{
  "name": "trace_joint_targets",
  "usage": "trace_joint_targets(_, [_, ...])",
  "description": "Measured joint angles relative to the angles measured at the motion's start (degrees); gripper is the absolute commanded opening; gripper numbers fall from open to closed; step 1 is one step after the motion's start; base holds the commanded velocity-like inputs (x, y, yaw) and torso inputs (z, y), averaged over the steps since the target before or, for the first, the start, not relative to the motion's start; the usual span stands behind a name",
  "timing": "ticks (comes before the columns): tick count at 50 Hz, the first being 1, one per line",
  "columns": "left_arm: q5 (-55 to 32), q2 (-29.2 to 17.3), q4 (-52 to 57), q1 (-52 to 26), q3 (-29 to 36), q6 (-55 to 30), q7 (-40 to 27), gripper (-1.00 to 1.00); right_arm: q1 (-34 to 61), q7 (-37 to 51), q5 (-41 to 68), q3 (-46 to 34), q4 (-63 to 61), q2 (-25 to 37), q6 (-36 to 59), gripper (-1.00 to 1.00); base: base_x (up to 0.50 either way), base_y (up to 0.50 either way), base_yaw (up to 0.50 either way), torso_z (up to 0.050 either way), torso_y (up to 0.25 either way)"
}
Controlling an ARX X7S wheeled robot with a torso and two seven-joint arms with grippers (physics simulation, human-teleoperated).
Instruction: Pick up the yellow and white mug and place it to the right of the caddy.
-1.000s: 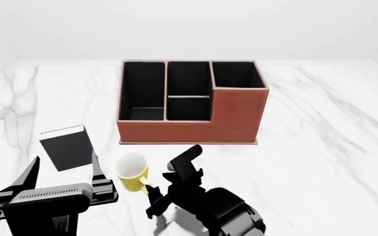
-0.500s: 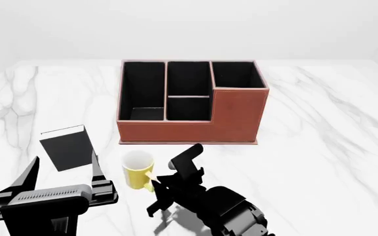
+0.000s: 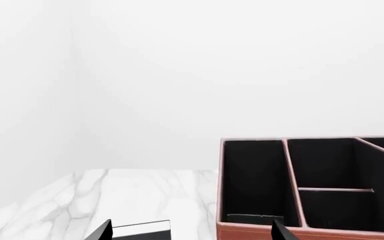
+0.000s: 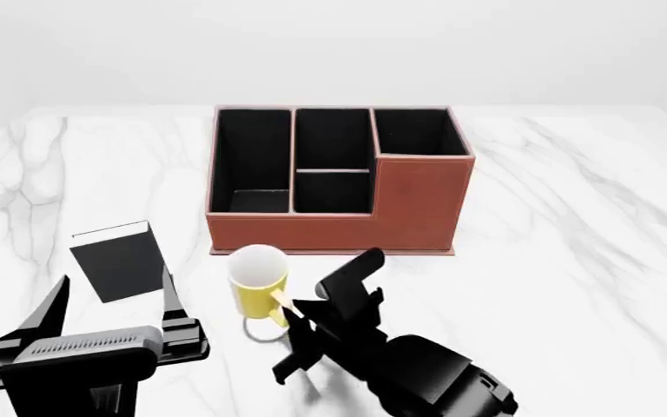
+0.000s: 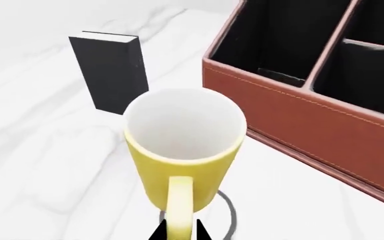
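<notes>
Bare simulated room, white marble table [image 4: 565, 217], blank walls

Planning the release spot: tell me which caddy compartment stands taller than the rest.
The caddy's right-end compartment, seen from the head: its front wall rises above the others' lower front.

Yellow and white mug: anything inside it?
The yellow and white mug shows only bare white inner wall from the right wrist view; its bottom is out of sight, so small contents can't be ruled out.

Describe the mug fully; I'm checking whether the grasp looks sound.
The mug is a small cylinder, glossy yellow outside, white inside and empty. It stands upright, apparently lifted off the marble table, its shadow beneath, just in front of the caddy. The right gripper has its fingers pinching the yellow loop handle.
</notes>
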Motion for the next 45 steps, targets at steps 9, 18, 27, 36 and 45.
trace_joint_targets(9, [-0.13,-0.16,0.21,0.04,0.08,-0.04,-0.23,1.0,-1.94,2.9,1.36,0.67,-7.52,4.17,1.27,-1.0,0.0,0.0,0.0,0.0,0.0])
trace_joint_targets(18, [-0.17,-0.32,0.56,0.02,0.25,-0.24,-0.49,1.0,-3.83,5.67,2.87,2.17,-13.6,8.41,1.91,-1.0,0.0,0.0,0.0,0.0,0.001])
trace_joint_targets(27, [-0.26,-0.48,0.7,-0.06,0.4,-0.37,-0.7,1.0,-5.8,8.29,4.36,3.98,-18.74,12.43,2.03,-1.0,0.0,0.0,0.0,0.0,0.0])
trace_joint_targets(36, [-0.42,-0.64,0.69,-0.07,0.45,-0.32,-0.87,1.0,-7.61,10.68,5.63,5.97,-22.38,15.99,1.68,-1.0,0.0,0.0,0.0,0.0,0.001])
trace_joint_targets(45, [-0.55,-0.8,0.73,-0.12,0.54,-0.35,-1.06,1.0,-9.25,12.82,6.62,7.85,-24.83,19.05,1.17,-1.0,0.0,0.0,0.0,0.0,0.0])
